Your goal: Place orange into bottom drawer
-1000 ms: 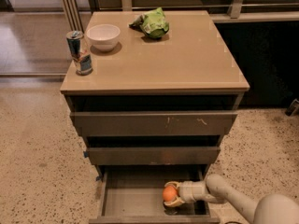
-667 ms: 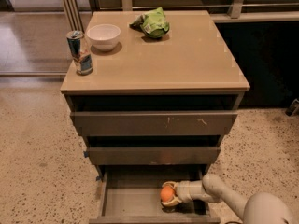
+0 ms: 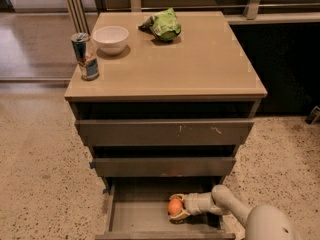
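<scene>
The orange (image 3: 174, 206) is inside the open bottom drawer (image 3: 134, 218), low over its grey floor, right of the middle. My gripper (image 3: 178, 207) reaches into the drawer from the right. Its pale fingers (image 3: 180, 216) sit above and below the orange and are shut on it. My arm (image 3: 230, 210) comes in from the lower right corner and hides the drawer's right side.
The middle drawer (image 3: 165, 166) and the scratched top drawer (image 3: 165, 132) stand slightly pulled out above. On the cabinet top (image 3: 200, 64) are a white bowl (image 3: 110, 38), a drink can (image 3: 86, 57) and a green snack bag (image 3: 164, 25). Speckled floor surrounds the cabinet.
My gripper and the orange have moved a little to the left inside the bottom drawer. Nothing else has moved.
</scene>
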Robot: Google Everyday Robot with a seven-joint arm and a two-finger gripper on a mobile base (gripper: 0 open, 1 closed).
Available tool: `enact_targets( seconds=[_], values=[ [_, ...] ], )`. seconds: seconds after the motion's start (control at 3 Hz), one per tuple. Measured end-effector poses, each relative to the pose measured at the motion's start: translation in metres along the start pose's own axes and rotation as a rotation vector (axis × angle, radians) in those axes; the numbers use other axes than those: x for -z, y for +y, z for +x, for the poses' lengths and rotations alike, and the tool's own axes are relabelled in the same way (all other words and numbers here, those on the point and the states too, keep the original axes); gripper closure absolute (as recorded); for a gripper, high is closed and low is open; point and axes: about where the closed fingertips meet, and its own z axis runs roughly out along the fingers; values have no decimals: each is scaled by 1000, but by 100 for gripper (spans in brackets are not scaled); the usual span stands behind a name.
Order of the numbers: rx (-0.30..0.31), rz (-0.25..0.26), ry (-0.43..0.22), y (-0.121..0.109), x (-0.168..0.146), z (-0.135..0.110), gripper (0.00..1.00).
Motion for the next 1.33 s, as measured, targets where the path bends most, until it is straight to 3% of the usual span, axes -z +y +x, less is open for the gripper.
enact_targets(
  seconds=[0.33, 1.0, 1.33],
  values=[
    [-3, -5, 0, -4, -8, 6, 100],
    [-2, -4, 0, -4, -8, 6, 58],
    [-2, -4, 0, -4, -8, 6, 27]
  ],
)
